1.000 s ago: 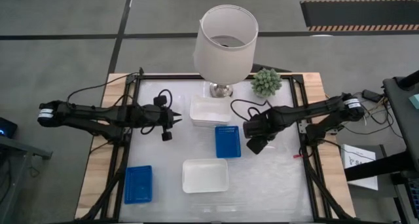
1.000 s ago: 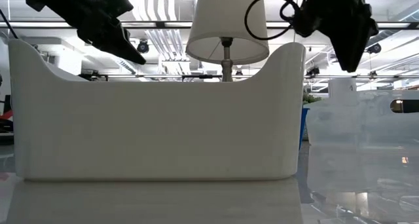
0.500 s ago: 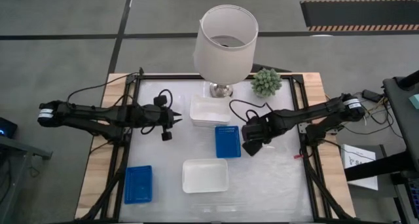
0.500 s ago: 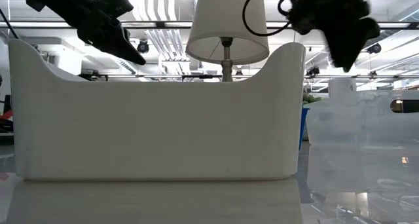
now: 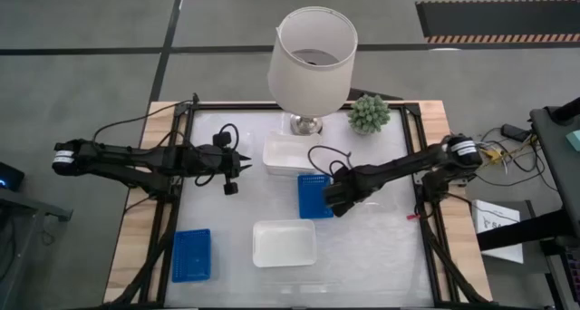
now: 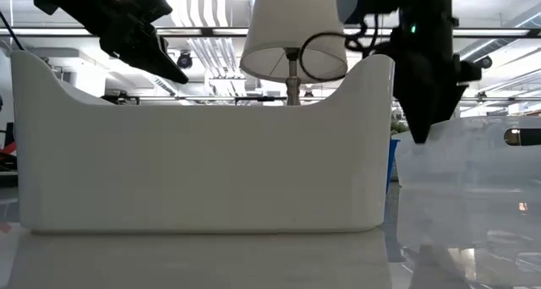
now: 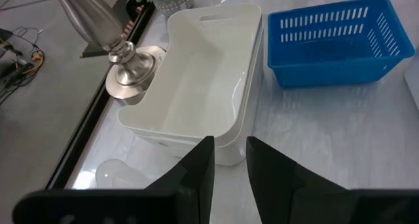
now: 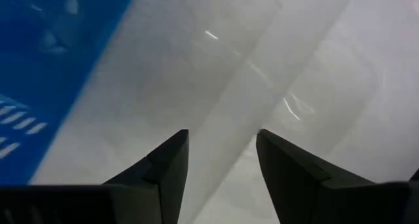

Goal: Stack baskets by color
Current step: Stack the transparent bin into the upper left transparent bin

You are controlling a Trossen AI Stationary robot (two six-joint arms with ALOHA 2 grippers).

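The right gripper (image 5: 330,201) is hanging low at the right edge of the blue basket (image 5: 315,196) in the middle of the tabletop (image 5: 381,247), its fingers (image 8: 163,171) parted with nothing between them, which reads as lining up to take that basket by its rim. A second blue basket (image 5: 191,255) is sitting near the left front corner, well apart, so one blue would have to travel to the other. The white baskets (image 5: 290,154) by the lamp base (image 5: 306,125) are already looking nested, two deep in the left wrist view, while another white basket (image 5: 285,243) is lying alone toward the front. The left gripper (image 5: 246,166) is waiting just beside the nested whites, its fingers (image 7: 196,171) narrowly apart and holding nothing. A small potted plant (image 5: 369,113) is standing at the back edge.
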